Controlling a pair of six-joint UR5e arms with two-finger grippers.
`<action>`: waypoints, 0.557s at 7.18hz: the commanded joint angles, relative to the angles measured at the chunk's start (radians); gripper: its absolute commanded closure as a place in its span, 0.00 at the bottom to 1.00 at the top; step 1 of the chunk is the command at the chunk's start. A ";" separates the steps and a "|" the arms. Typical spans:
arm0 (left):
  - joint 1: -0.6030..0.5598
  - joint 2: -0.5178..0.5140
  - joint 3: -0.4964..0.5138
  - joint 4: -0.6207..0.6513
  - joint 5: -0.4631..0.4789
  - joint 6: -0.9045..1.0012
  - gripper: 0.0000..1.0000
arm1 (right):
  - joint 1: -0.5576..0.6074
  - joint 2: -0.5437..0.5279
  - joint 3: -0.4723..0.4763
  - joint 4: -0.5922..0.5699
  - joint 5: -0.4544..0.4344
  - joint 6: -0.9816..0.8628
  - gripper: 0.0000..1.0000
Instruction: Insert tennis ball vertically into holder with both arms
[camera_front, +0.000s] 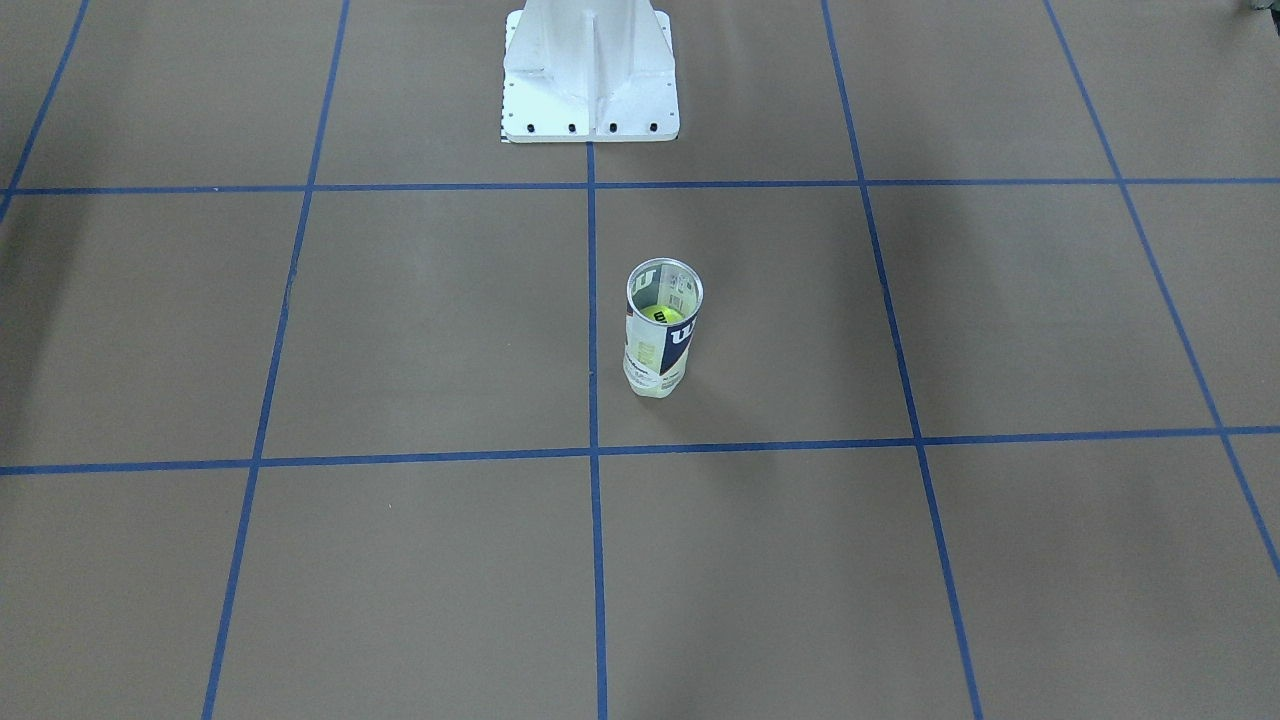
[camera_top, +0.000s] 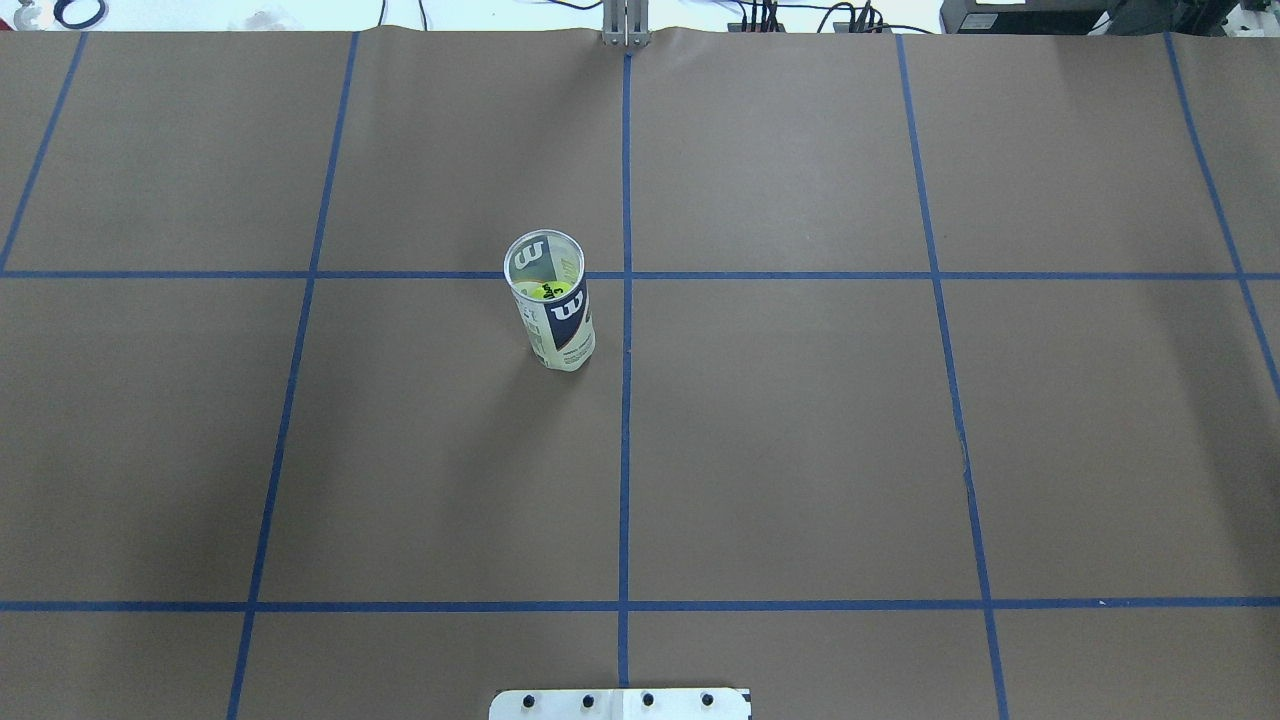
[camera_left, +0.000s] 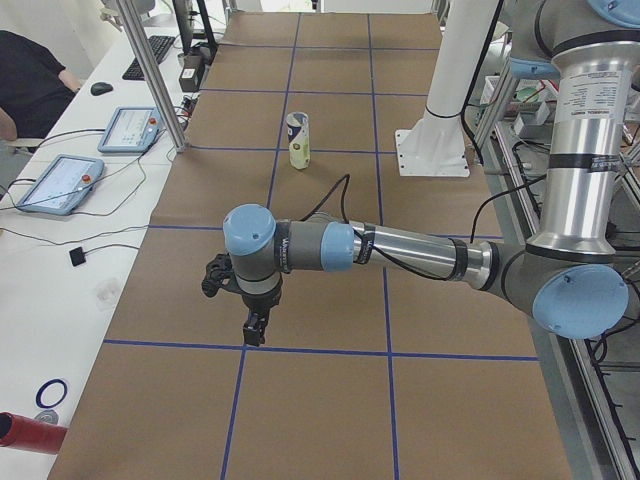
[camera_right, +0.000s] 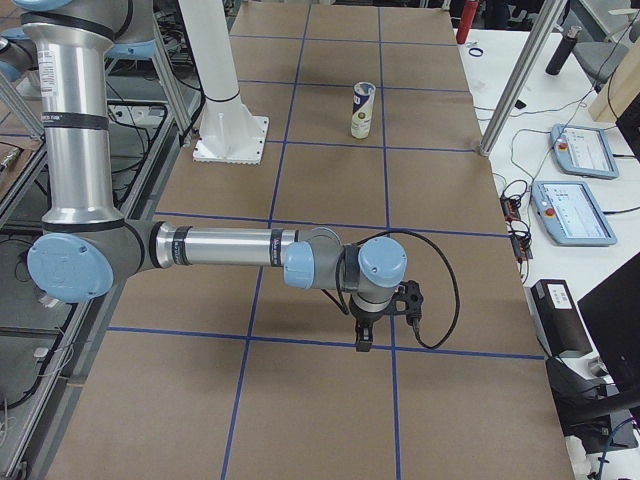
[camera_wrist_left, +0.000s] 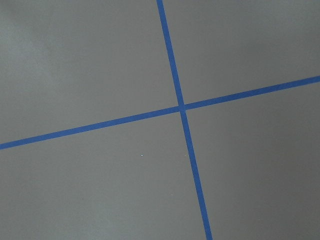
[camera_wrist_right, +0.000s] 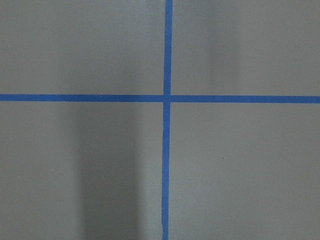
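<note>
Clear can (camera_front: 662, 330), white and navy W label, upright, open-topped, near frame centre, yellow ball (camera_front: 664, 316) inside

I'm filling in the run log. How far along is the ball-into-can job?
Done, it seems: the can stands upright on the table with a yellow ball inside it, seen through the open top. In hand: nothing. The left hand and the right hand hang over the table far from the can, with no ball showing at either. Left: probably nothing, as no loose ball shows anywhere.
</note>
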 joint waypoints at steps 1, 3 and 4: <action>0.002 -0.002 -0.001 0.000 0.000 -0.001 0.00 | 0.006 -0.020 0.015 0.003 0.007 0.000 0.01; 0.004 -0.002 -0.003 0.003 0.000 -0.001 0.00 | 0.008 -0.018 0.025 0.003 0.002 0.002 0.01; 0.004 -0.004 -0.003 0.003 -0.001 -0.001 0.00 | 0.008 -0.017 0.023 0.004 0.000 0.000 0.01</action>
